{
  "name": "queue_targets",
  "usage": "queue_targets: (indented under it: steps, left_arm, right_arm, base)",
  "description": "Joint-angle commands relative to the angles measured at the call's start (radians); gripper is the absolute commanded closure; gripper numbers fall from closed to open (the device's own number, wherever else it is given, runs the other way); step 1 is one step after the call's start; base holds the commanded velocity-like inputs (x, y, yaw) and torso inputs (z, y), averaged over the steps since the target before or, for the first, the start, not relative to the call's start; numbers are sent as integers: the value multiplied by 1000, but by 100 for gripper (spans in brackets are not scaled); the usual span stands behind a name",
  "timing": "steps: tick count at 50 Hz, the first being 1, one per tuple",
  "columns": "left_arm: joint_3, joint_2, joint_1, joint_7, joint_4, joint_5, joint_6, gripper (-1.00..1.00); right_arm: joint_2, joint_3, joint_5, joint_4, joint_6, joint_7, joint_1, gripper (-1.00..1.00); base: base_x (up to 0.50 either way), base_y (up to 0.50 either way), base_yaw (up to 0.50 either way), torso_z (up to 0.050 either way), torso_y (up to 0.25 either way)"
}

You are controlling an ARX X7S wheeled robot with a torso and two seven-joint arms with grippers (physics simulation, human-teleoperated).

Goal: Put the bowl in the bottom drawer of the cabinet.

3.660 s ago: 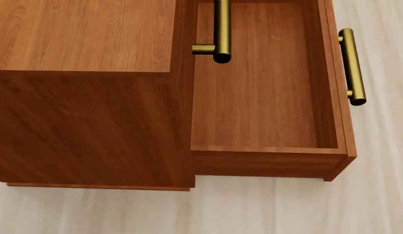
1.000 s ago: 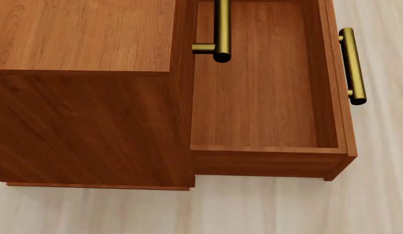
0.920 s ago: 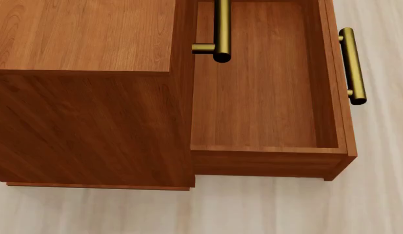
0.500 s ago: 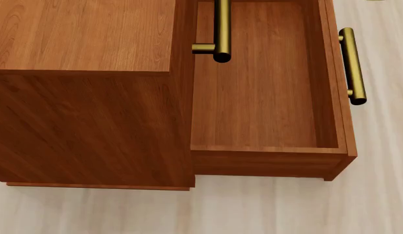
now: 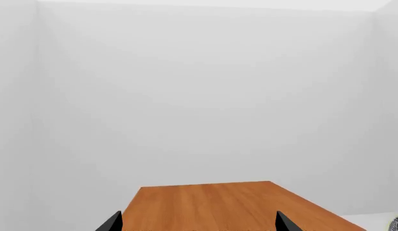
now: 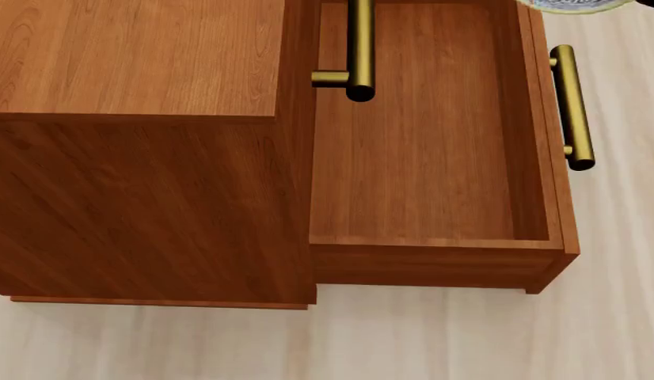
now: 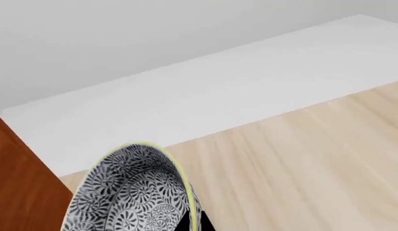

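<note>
Left wrist view: two dark fingertips (image 5: 112,222) of the left tool (image 5: 197,224) poking in at the frame edge, set wide apart, nothing between them. Beyond them the flat reddish-brown top of the cabinet (image 5: 225,204), plain white walls behind. Small patterned grey sliver at the corner, too cut off to tell what.

Head view: cabinet (image 6: 137,142) seen from above, top and one side panel showing. Bottom drawer (image 6: 422,142) pulled well out to the right of the cabinet body, inside bare wood. Brass bar handle (image 6: 571,107) on the drawer front, at its right. Another brass handle (image 6: 358,49) of an upper drawer hanging over the open drawer near the cabinet body. Bowl (image 6: 576,5) just peeking in at the top edge, above the far right corner of the drawer, over the front wall; only a thin slice of rim visible. Pale wood floor (image 6: 412,340) around. Only a dark bit of the right tool visible here, at the top right corner.

Right wrist view: bowl (image 7: 131,192) close to the camera, tilted on edge, blue-grey floral pattern facing the lens, yellowish rim line. Dark bit of the right tool (image 7: 186,224) at the bowl's lower rim; grip hidden, so cannot tell whether spread or pinching. Cabinet side (image 7: 22,183) just beside the bowl. Floor (image 7: 302,159) and white wall behind.
</note>
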Motion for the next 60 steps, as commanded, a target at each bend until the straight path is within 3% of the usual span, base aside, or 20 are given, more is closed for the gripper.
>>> queue_targets:
  steps: [1, 30, 60]
  left_arm:
    - [1, -4, 0, -2, 1, -1, 3, -100]
    - [8, -3, -12, -7, 2, -7, 1, -100]
    - [12, -12, 0, -8, 0, 3, 20, -100]
  right_arm:
    - [6, -1, -29, -5, -15, -16, -30, 100]
    - [32, 5, -46, -18, -37, -28, -121, 100]
    - [10, -126, -58, -37, 72, -7, -47, 100]
  base:
    - [0, 0, 0, 0, 0]
    - [0, 0, 0, 0, 0]
    - [0, 0, 0, 1, 1]
